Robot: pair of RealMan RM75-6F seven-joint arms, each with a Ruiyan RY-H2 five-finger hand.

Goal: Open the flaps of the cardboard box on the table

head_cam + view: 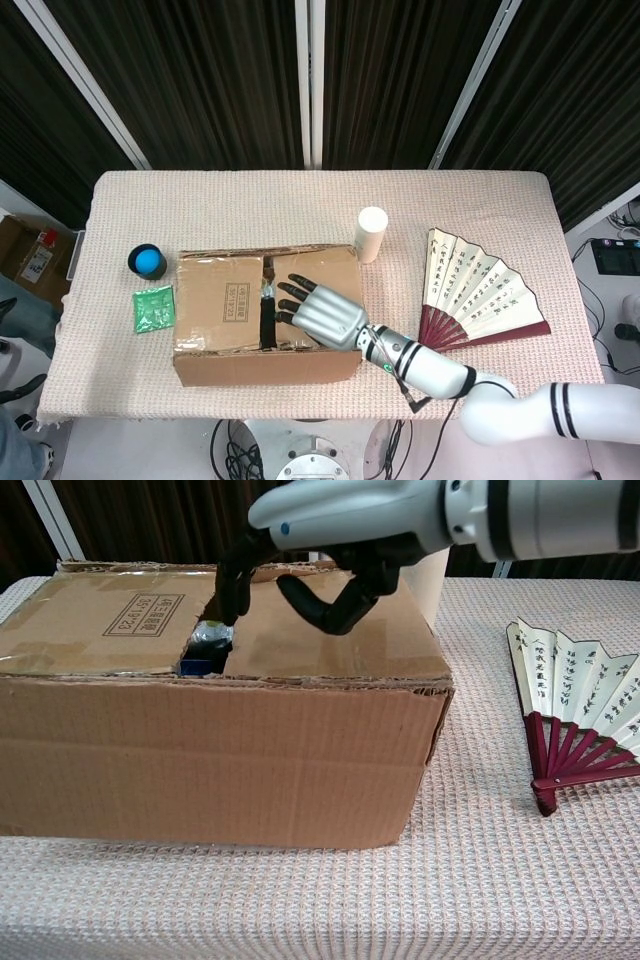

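From the head view, the cardboard box [265,315] sits at the near left-centre of the table [250,205], which is covered in a pale woven cloth. Its two top flaps lie nearly flat with a dark gap between them. The right hand [322,309] rests over the right flap, fingers spread and pointing toward the gap, holding nothing. Left of the box lie a green packet [153,308] and, just behind it, a blue ball in a black ring [147,261]. A white cylinder [371,234] stands just off the box's far right corner, and an open paper fan [478,289] lies well to the right. The left hand just shows at the left edge.

From the chest view, the box [215,760] fills the left and middle, its front wall facing the camera. The right hand [330,540] hovers above the top, dark fingers [232,585] curled down at the gap's edge, gripping nothing that can be seen. Something blue and clear shows in the gap. The fan [580,720] lies right; the hand and wrist hide most of the cylinder.
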